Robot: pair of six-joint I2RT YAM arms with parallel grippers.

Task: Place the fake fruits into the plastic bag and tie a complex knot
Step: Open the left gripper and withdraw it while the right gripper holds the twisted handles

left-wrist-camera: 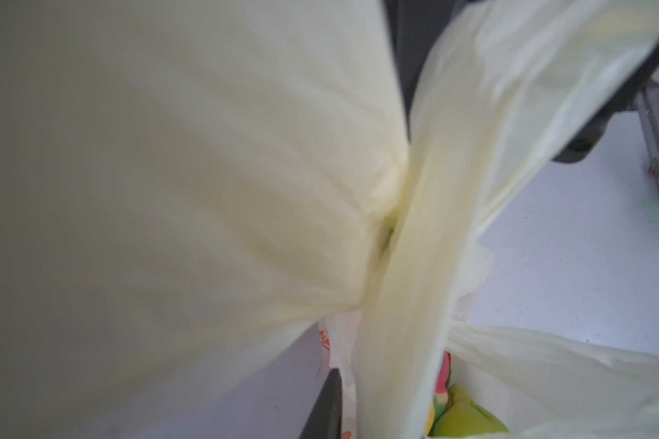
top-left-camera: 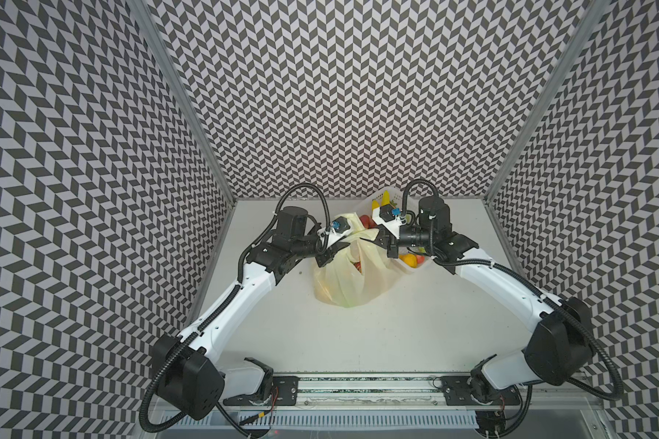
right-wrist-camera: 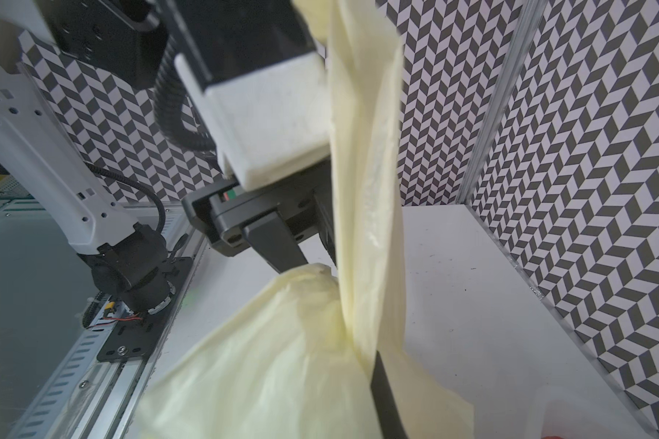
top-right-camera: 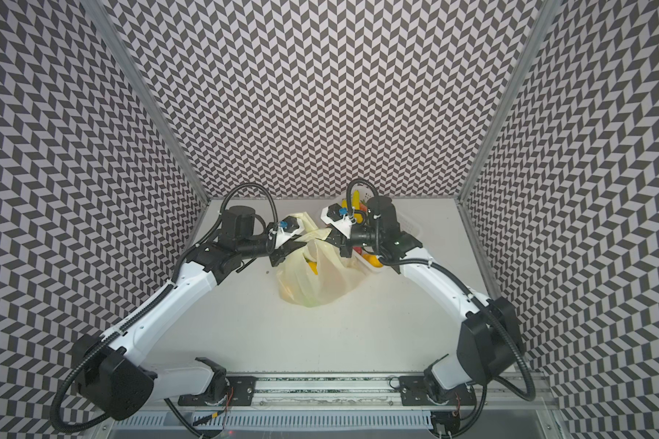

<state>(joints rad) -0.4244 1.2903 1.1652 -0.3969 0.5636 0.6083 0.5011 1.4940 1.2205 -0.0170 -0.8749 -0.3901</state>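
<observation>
The pale-yellow plastic bag (top-left-camera: 352, 281) stands mid-table with fake fruits (top-left-camera: 356, 265) inside; a green pear (left-wrist-camera: 468, 414) and a pink-red dragon fruit (left-wrist-camera: 442, 376) show through its mouth. Its handles cross and bunch into a loose knot (right-wrist-camera: 352, 336) above the mouth, also seen in the left wrist view as a pinch of plastic (left-wrist-camera: 390, 232). My left gripper (top-left-camera: 331, 254) is at the bag's left, jaws a little apart, with a handle draped over it. My right gripper (right-wrist-camera: 366, 359) is shut on a handle strap.
A white perforated basket (top-left-camera: 396, 196) stands behind the right gripper at the back right, holding an orange (top-left-camera: 409, 259), bananas (top-left-camera: 385, 197) and other fruits. Patterned walls close in three sides. A rail with the arm bases (top-left-camera: 358, 384) runs along the front.
</observation>
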